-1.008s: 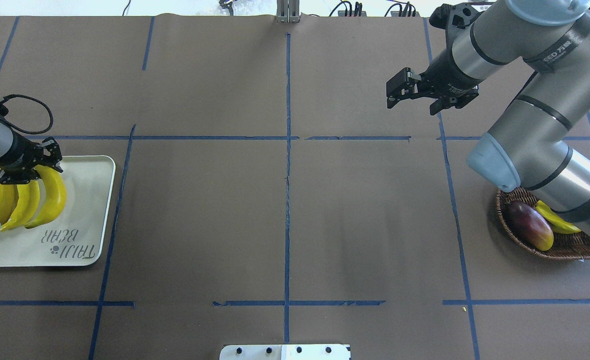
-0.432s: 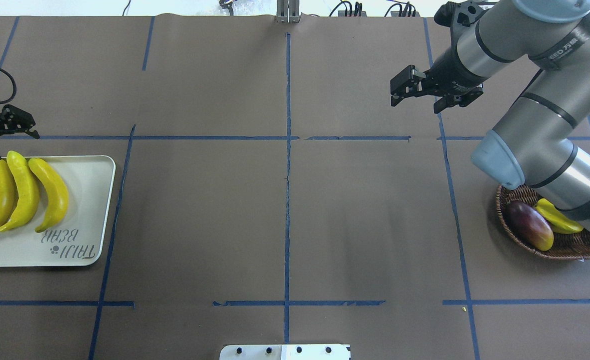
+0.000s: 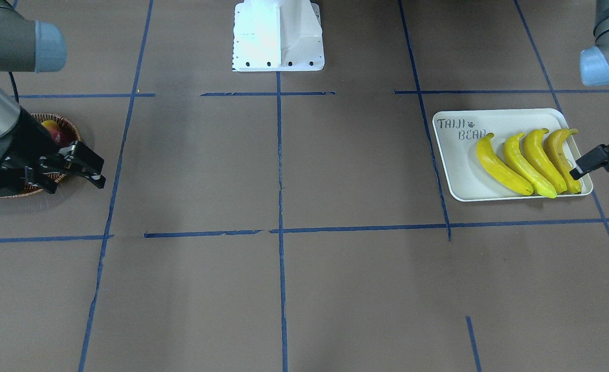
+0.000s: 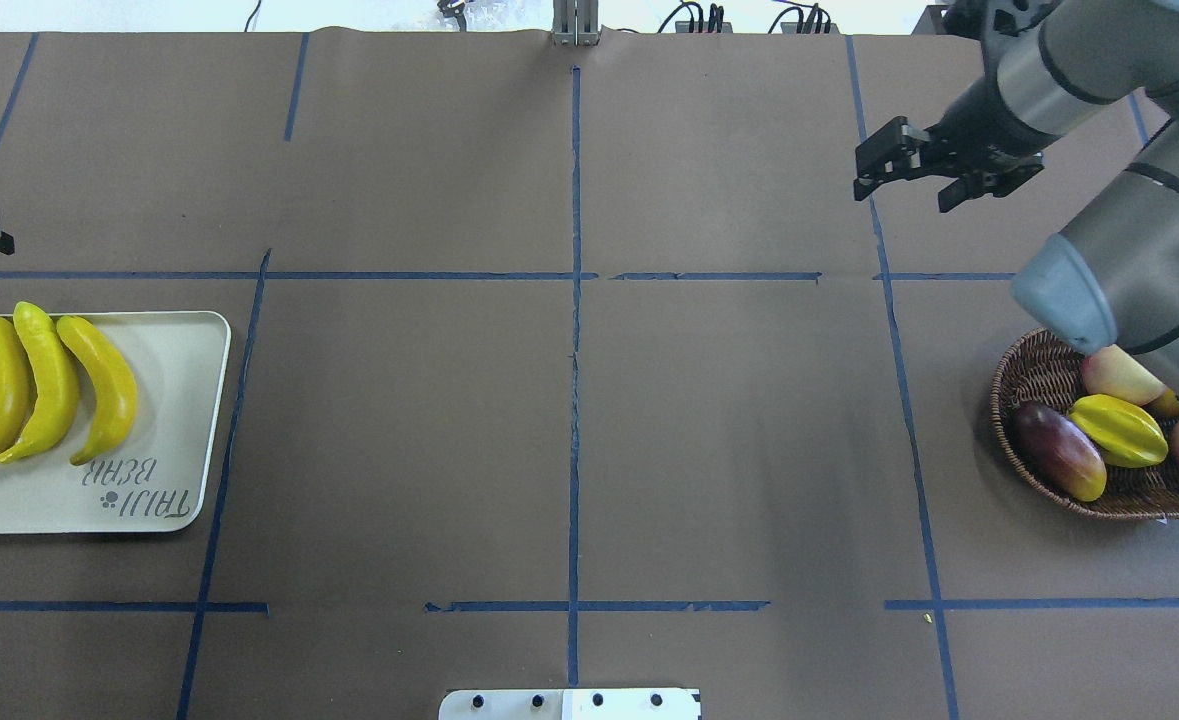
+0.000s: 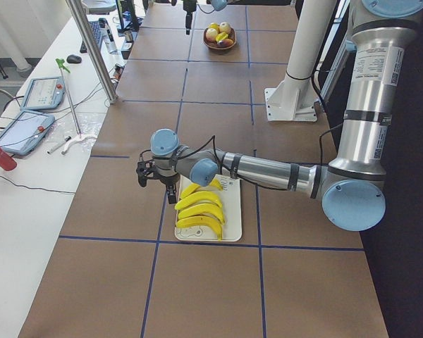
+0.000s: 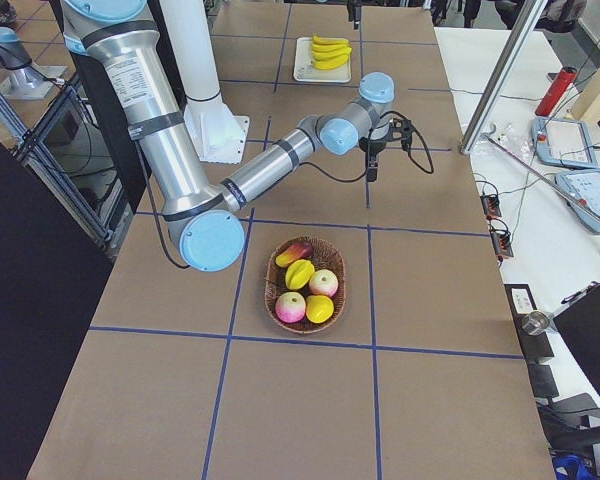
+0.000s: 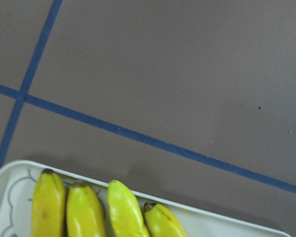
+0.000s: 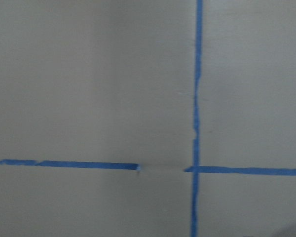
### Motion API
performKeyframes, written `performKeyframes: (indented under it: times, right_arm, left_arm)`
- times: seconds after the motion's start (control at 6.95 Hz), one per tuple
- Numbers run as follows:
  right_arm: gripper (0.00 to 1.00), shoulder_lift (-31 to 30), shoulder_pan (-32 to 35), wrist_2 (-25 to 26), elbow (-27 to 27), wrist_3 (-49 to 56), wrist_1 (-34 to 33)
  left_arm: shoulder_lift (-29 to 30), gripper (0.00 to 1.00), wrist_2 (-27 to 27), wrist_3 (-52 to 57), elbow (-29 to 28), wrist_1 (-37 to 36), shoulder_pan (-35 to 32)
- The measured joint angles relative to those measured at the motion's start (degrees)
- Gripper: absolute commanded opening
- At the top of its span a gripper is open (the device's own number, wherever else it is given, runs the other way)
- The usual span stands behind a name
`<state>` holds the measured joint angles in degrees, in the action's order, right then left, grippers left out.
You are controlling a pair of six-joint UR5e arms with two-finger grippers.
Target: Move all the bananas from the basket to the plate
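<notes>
Well, all four bananas (image 4: 54, 385) lie side by side on the plate (image 4: 174, 400), at my left end of the table. My left gripper (image 5: 156, 190) hangs just past the plate's far edge, near the banana tips. Its fingers look spread and empty, though most views cut it off. My right gripper (image 4: 914, 185) is wide with nothing in it, over bare table, well apart from the basket (image 4: 1024, 375), which holds a starfruit (image 4: 1119, 430), a mango (image 4: 1059, 450) and some round pale fruit.
</notes>
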<state>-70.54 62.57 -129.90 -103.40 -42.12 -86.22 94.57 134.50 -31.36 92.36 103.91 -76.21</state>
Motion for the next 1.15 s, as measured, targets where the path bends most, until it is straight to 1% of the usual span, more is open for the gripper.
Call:
performKeyframes:
  times: [0.14, 0.29, 0.43, 0.58, 0.72, 0.86, 1.01, 1.15]
  right_arm:
    - [1.0, -3.02, 3.48, -0.35, 0.09, 10.14, -2.82]
    - [1.0, -6.03, 7.15, -0.47, 0.21, 20.45, -5.52]
    - [1.0, -8.95, 10.94, -0.51, 0.31, 30.0, -7.9]
    - [1.0, -11.98, 14.94, -0.5, 0.53, 39.54, -10.08]
    - [1.0, -15.13, 18.92, -0.47, 1.1, 48.57, -12.15]
    - [1.0, -18.64, 22.22, -0.47, 2.06, 55.12, -13.57]
    - [1.0, -22.24, 24.66, -0.67, 2.96, 58.63, -13.91]
    - [1.0, -24.91, 26.33, -1.03, 3.31, 59.79, -13.83]
  left_arm:
    - [0.1, 1.0, 0.11, 14.17, 0.0, -6.77, -3.68]
    - [0.2, 1.0, 0.05, 25.15, 0.0, -12.14, -6.61]
    - [0.21, 1.0, -0.04, 33.16, -0.09, -15.85, -8.77]
    - [0.2, 1.0, -0.11, 38.57, -0.2, -18.9, -10.24]
    - [-0.06, 1.0, -0.14, 41.55, -0.35, -21.28, -11.21]
    - [-0.62, 1.0, -0.09, 42.17, -0.54, -22.37, -11.77]
    - [-1.12, 1.0, -0.01, 40.82, -0.68, -22.59, -12.0]
    - [-1.61, 1.0, 0.0, 39.15, -0.69, -22.3, -12.07]
